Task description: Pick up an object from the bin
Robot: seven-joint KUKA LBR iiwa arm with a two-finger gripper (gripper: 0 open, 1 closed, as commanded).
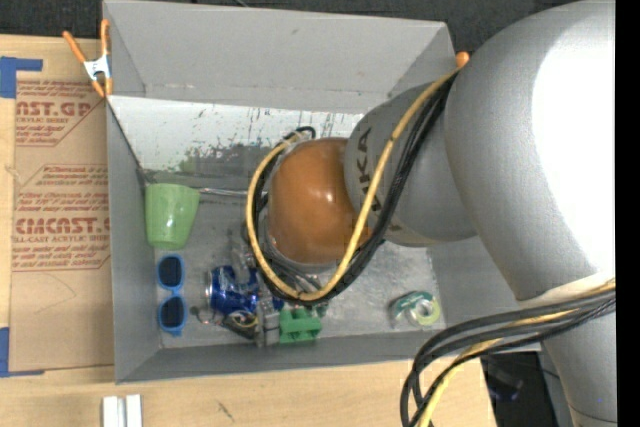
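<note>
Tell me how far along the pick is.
Done: the arm is low in the bin, above the blue crumpled thing and green block. In hand: any grip is hidden under the wrist. Left: lifting something out; green cup and sunglasses lie apart.

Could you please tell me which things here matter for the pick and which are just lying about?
Likely in play, judging by nearness to the arm's orange-covered wrist:
bin; blue crumpled thing; green block.

Just lying about:
green cup at the left; blue sunglasses below it; pale ring at the lower right.
</note>
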